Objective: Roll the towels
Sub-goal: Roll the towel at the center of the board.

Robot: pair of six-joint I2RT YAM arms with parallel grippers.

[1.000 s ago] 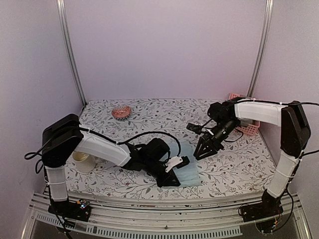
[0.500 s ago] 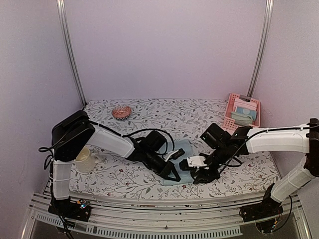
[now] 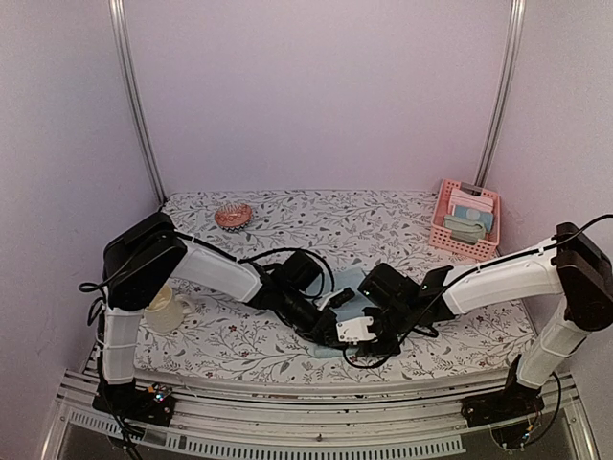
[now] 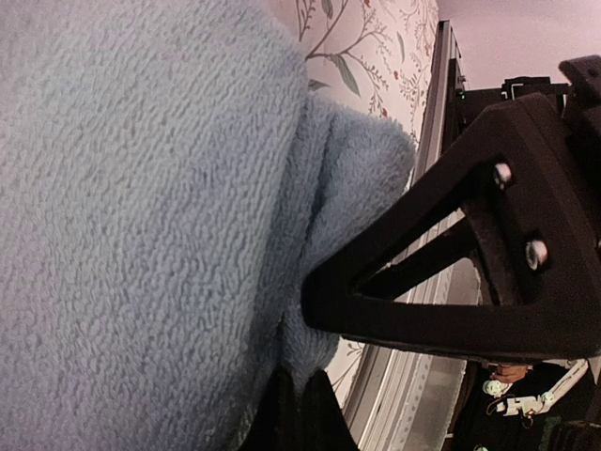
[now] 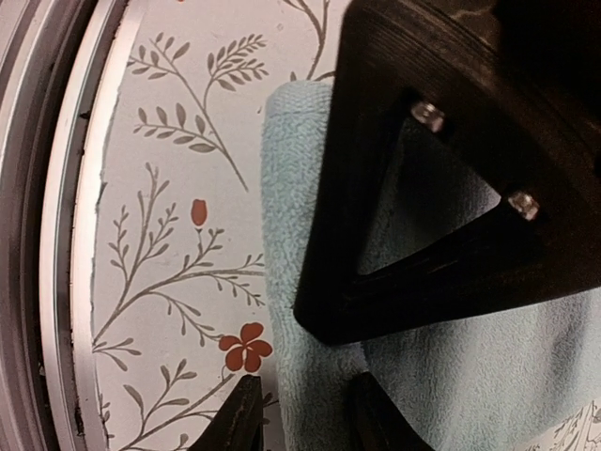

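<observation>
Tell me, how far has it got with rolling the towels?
Done: no roll visible. In hand: the left pincer pinches the near edge of the light blue towel, with the right pincer open astride it. Left: rolling it, then the green towel, apparently in the pink basket.

Surface: your table [image 3: 287, 216] is covered edge to edge with a white floral cloth [image 3: 239, 335].
Centre to 6 o'clock: you have a light blue towel [image 3: 354, 280] lying on the cloth, reaching close to the near edge.
2 o'clock: you will find a pink basket [image 3: 441, 222] standing by the far right corner.
8 o'clock: your cream mug [image 3: 165, 309] stands upright near the left edge.
11 o'clock: note a small pink bowl [image 3: 233, 215] towards the back.
</observation>
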